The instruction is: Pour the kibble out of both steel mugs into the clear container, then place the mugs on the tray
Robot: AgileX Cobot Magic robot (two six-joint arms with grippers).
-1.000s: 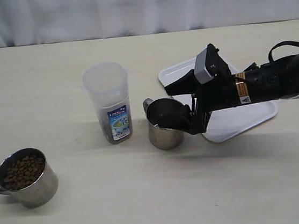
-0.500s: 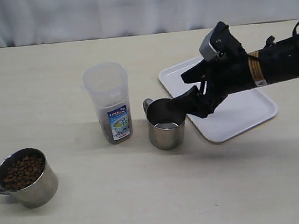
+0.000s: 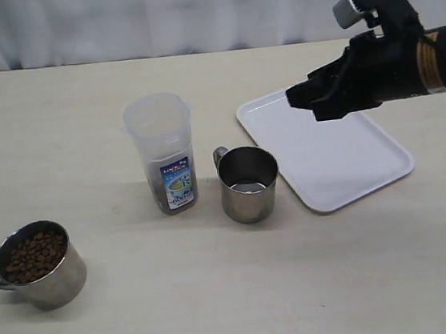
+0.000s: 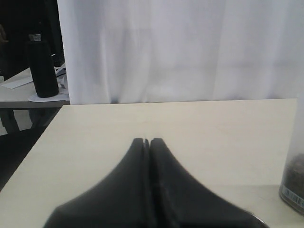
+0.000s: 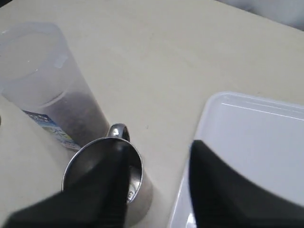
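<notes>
Count: two steel mugs. One (image 3: 33, 269) stands front left on the table (image 3: 223, 312), full of kibble (image 3: 30, 255). The other (image 3: 247, 184) is upright and empty, between the one clear container (image 3: 161, 150), which has kibble low inside, and the one tray (image 3: 352, 164). Over the tray's far corner the right gripper (image 3: 313, 102) has its fingers apart, holding nothing. The left gripper (image 4: 147, 142) is pressed closed, holding nothing.

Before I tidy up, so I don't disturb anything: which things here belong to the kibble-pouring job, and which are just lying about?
Job: tall translucent plastic container; shiny steel mug standing empty beside it; second steel mug holding small brown kibble pellets; flat white rectangular tray.
Lying about: black cylindrical bottle in the background; white curtain.
</notes>
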